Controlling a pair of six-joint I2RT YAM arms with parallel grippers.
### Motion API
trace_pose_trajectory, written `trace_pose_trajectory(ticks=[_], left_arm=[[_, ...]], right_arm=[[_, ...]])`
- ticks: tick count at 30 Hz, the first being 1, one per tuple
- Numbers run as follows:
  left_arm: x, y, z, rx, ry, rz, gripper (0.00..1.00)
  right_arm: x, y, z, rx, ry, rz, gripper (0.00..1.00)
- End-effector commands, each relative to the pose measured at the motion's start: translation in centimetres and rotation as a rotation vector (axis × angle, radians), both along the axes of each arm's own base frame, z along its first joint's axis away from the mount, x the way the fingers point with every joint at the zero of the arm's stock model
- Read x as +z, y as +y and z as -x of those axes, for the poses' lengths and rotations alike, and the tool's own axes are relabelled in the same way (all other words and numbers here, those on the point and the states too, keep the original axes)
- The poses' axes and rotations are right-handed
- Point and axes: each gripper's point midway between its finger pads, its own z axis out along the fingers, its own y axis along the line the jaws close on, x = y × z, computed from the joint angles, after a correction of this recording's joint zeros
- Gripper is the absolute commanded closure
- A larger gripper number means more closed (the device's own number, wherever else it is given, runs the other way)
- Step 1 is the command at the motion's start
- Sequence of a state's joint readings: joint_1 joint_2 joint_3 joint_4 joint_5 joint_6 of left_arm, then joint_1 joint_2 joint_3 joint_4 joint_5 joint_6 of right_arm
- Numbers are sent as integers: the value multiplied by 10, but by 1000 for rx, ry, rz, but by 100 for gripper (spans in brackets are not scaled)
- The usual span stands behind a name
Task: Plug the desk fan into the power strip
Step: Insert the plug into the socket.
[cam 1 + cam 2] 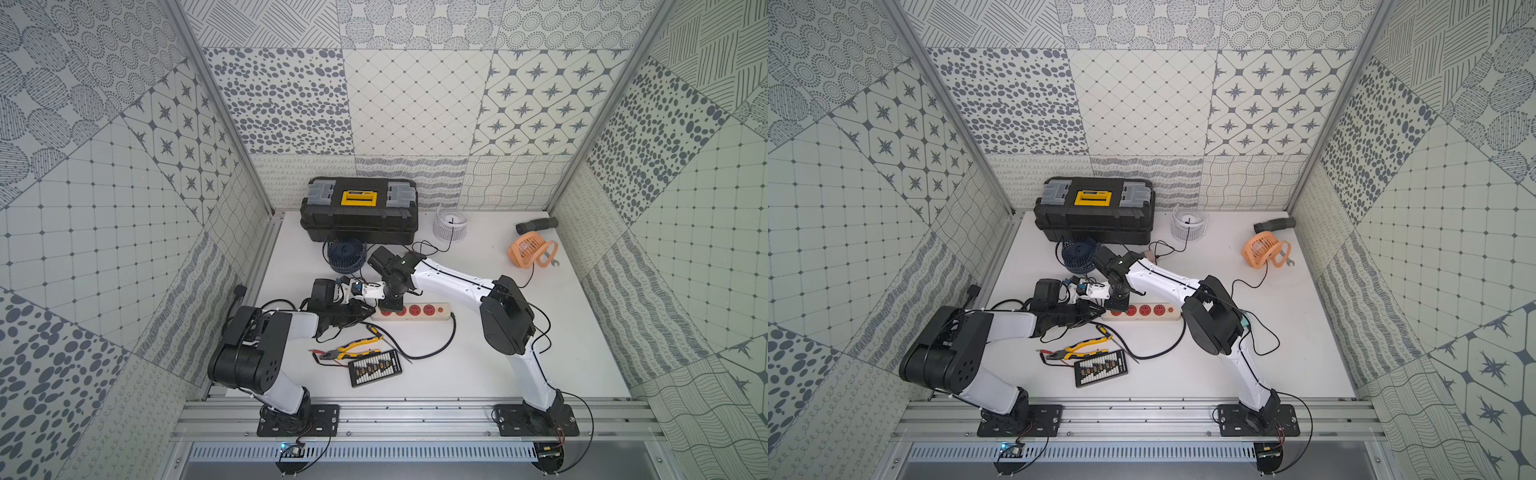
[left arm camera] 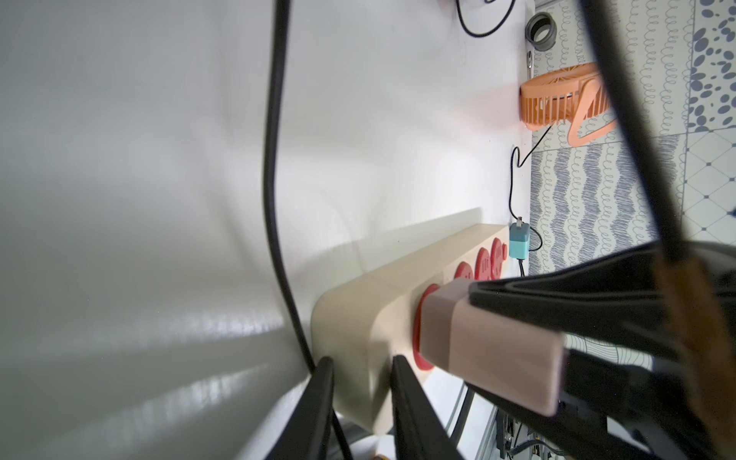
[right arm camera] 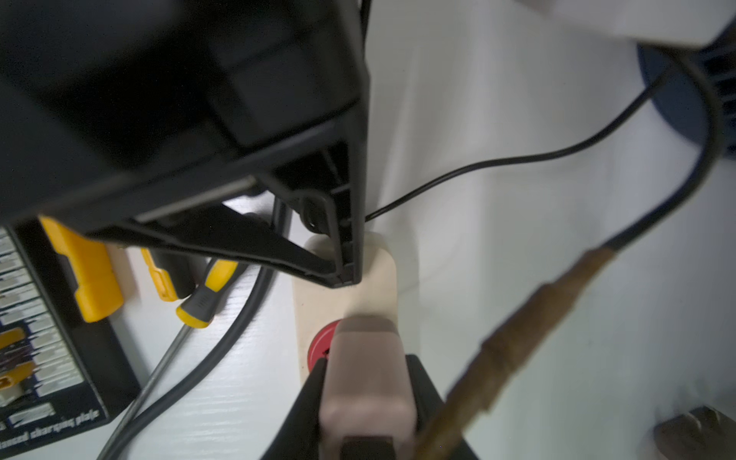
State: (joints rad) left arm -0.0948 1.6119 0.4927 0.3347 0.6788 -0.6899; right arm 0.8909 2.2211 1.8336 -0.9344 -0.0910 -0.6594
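Pinkish plug (image 3: 366, 382), clamped in right claw (image 3: 366, 360) at end socket (image 3: 318, 346) of power strip (image 2: 358, 318) on surface (image 1: 478, 374): press straight down, kept square, with closed left claw (image 3: 344, 276) pinning strip's end against tipping.

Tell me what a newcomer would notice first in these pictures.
Mid-table, the cream power strip with its red sockets draws the eye. The right hand holds a pinkish plug against its end socket, while the left hand clamps that end. Behind stands a black toolbox with a yellow latch, and an orange fan sits at the far right.
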Motion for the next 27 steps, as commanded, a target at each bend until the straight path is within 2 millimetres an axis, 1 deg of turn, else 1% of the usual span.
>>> trace_pose_trajectory(ticks=[1,3,4,6,8,9,11,12,13,15,16,18,20,23,25,27], left_arm=[[2,-6,5,-40,-7,22,74],[1,-6,5,-41,-8,19,74],[1,-7,6,-43,-8,18,74],[0,-5,6,-39,-7,14,74],[1,-4,6,-35,-14,8,73],[1,-4,6,-33,-17,3,72],[2,-3,7,-30,-25,-2,69],[4,-3,7,-30,-33,-3,67],[5,-3,7,-29,-37,-7,65],[5,0,9,-20,-39,-18,64],[5,0,10,-18,-39,-23,63],[6,3,13,-8,-41,-37,62],[7,6,17,1,-44,-55,61],[10,11,24,15,-45,-79,58],[11,14,30,24,-45,-103,55],[13,21,36,38,-47,-141,51]], right_arm=[[-146,-127,57,-13,250,586,100],[-143,-123,57,-23,255,567,100],[-139,-117,57,-30,259,537,100],[-126,-99,52,-55,245,447,100],[-106,-80,42,-88,205,350,100],[-94,-70,38,-103,186,298,94],[-67,-49,31,-128,157,194,86],[-52,-40,26,-142,135,144,79],[-37,-32,22,-157,110,98,72],[-8,-17,15,-177,62,4,64],[4,-11,13,-186,44,-41,58],[31,1,14,-195,27,-137,51],[59,10,18,-199,24,-240,43],[89,11,27,-208,27,-336,29],[103,5,34,-223,27,-376,24],[113,-3,41,-245,24,-408,18]])
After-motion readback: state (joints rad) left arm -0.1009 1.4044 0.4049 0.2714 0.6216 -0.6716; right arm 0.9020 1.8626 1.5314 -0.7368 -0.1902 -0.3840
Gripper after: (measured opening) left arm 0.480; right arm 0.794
